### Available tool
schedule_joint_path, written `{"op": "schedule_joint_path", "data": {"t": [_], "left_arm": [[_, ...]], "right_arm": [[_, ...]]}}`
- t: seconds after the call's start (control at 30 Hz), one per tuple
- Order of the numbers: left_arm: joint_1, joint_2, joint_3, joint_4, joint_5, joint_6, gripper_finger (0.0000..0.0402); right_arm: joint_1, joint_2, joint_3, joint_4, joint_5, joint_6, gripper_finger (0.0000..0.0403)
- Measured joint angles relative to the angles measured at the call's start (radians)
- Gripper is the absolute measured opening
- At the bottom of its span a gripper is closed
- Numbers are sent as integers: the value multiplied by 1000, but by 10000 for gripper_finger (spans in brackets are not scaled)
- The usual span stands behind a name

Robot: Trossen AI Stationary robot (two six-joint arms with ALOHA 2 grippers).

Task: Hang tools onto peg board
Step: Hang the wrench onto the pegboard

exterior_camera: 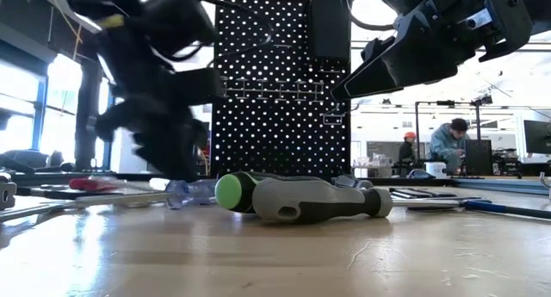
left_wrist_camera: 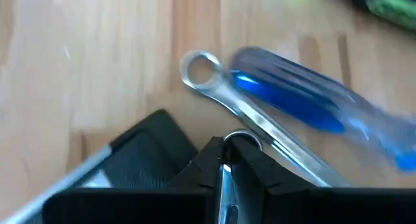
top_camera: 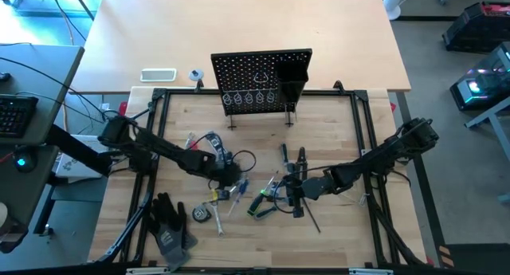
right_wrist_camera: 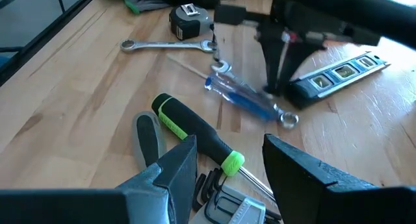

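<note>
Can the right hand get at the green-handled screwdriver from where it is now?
Probably yes. The right hand is open just above the green-handled screwdriver, nothing lying over the handle; only the folding hex keys and a grey-and-black-handled tool lie close beside it.

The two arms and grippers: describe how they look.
Both arms are dark, near black, built of jointed tubular links with bulkier housings at the joints. The left arm has dark cable looping beside its wrist. The right arm looks the same. The right gripper has two broad, wedge-shaped dark fingers. The left gripper has dark fingers that taper toward narrow tips.
</note>
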Motion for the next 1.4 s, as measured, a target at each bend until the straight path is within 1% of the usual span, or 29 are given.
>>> {"op": "schedule_joint_path", "data": {"t": [0.23, 0.4, 0.5, 0.63, 0.73, 0.9, 1.1, 1.17, 1.27, 1.33, 1.4], "left_arm": [[55, 117, 107, 81, 0, 85, 21], [86, 175, 209, 75, -20, 135, 21], [103, 208, 263, 72, -44, 142, 20], [116, 236, 326, 79, -47, 134, 20], [121, 228, 339, 103, -53, 128, 20], [121, 182, 341, 97, -65, 127, 20], [112, 161, 340, -99, -64, 132, 20], [104, 160, 333, -140, -64, 126, 21], [88, 151, 311, -208, -64, 123, 28], [80, 135, 296, -206, -70, 117, 40], [73, 111, 282, -207, -74, 107, 55]], "right_arm": [[1, 0, 0, 0, 0, 23, 169], [1, 0, 0, -6, 0, 29, 169], [-2, 0, 0, -44, 3, 44, 169], [-22, 0, 0, -121, 32, 80, 169], [-43, 0, 0, -147, 33, 97, 169], [-76, 0, 0, -130, 37, 88, 169], [-133, 2, 0, -119, 36, 86, 169], [-158, 15, 0, -107, 6, 78, 169], [-196, 60, 0, -56, -72, 59, 169], [-216, 99, 0, -17, -112, 51, 165], [-234, 135, 0, 11, -127, 43, 153]]}}
